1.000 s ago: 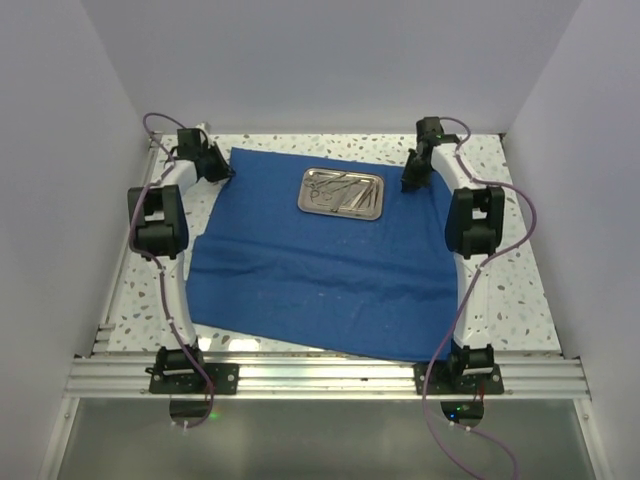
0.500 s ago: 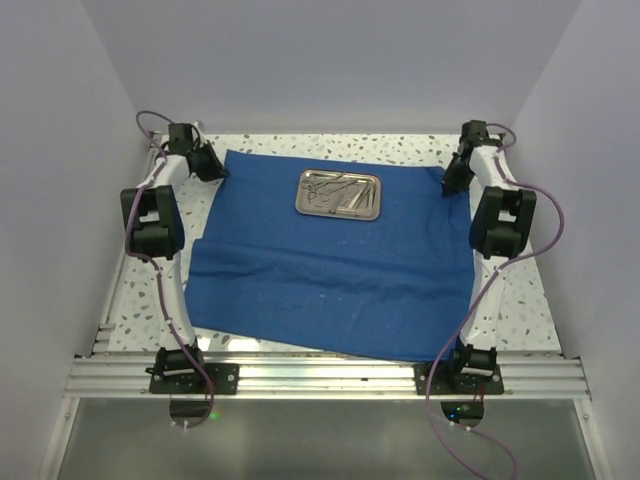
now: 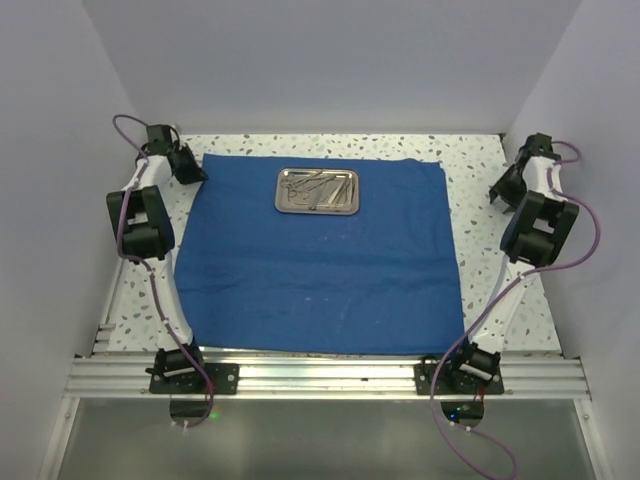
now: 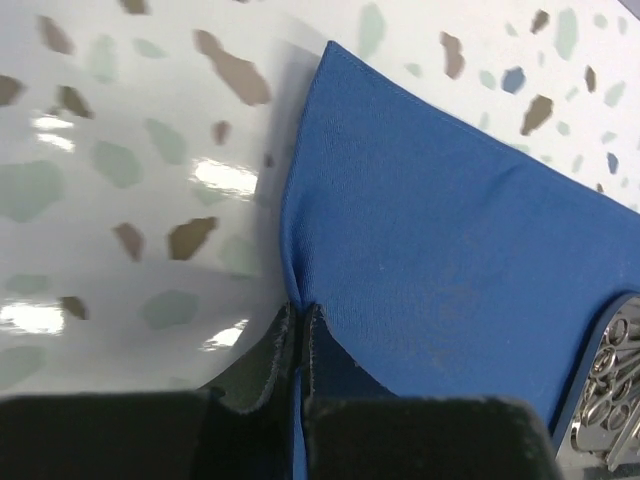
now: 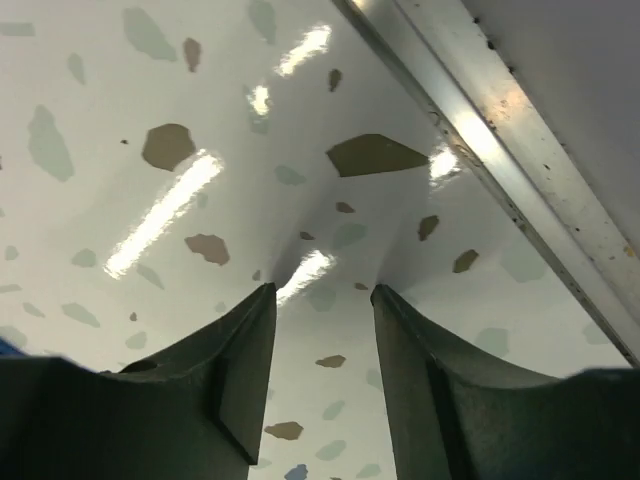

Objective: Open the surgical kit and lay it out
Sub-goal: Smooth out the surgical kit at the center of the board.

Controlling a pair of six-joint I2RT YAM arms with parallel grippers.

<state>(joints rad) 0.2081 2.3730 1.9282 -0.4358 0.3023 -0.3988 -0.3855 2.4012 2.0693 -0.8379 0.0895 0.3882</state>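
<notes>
The royal-blue cloth wrap lies spread flat over the middle of the table. A small steel tray sits on its far part, holding several slim silver instruments. My left gripper is at the cloth's far-left corner. The left wrist view shows this gripper shut, pinching the edge of the cloth, with the tray at the lower right. My right gripper hangs at the far right, off the cloth. In its own view this gripper is open over bare tabletop with nothing between its fingers.
The speckled white tabletop shows around the cloth. A metal rail and the side wall run close beside the right gripper. An aluminium frame borders the near edge by the arm bases.
Both arms swung outward and drew the cloth flat and wider. The right gripper let go of the cloth's far-right corner and opened, moving toward the right wall. The tray shifted left with the cloth.
</notes>
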